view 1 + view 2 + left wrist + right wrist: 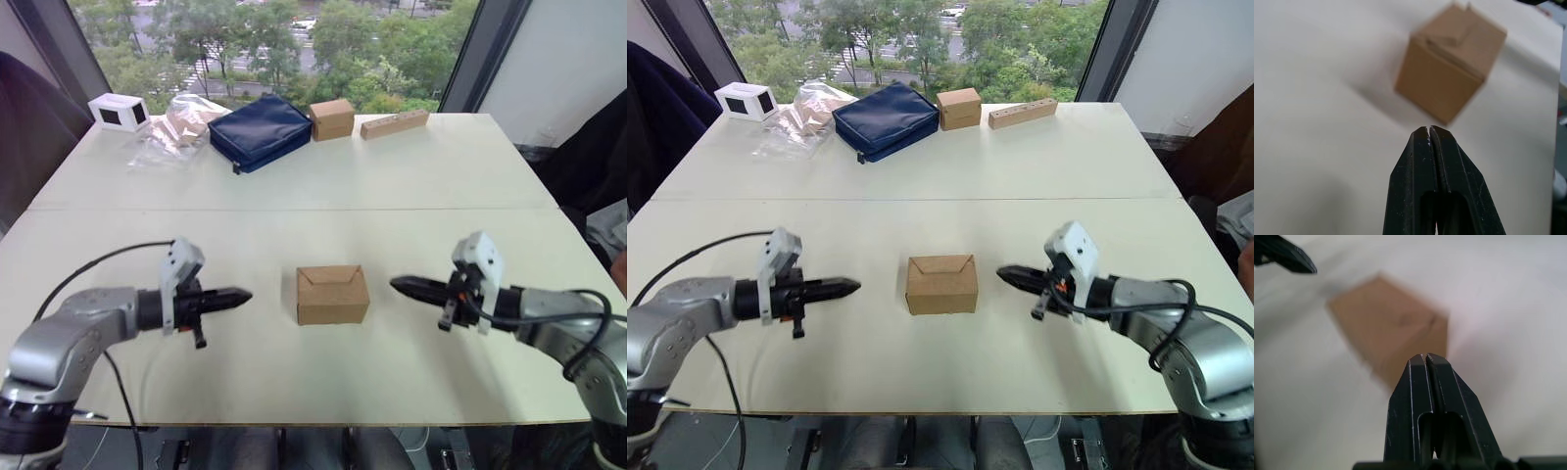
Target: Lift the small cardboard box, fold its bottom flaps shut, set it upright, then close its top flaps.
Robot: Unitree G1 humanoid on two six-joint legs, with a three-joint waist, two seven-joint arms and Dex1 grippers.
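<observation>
Left eye view: the small cardboard box (pixel 332 295) sits on the table (pixel 470 186) between the left gripper (pixel 235 296) and right gripper (pixel 402 286), long axis running across, right tip slightly nearer. Left wrist view: fingers pressed together, pointing at the box's end; folded top flaps (pixel 1452 36) show. Right wrist view: fingers likewise closed, empty.

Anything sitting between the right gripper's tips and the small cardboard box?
Nothing: in the left eye view, bare table separates the right gripper from the small cardboard box.
</observation>
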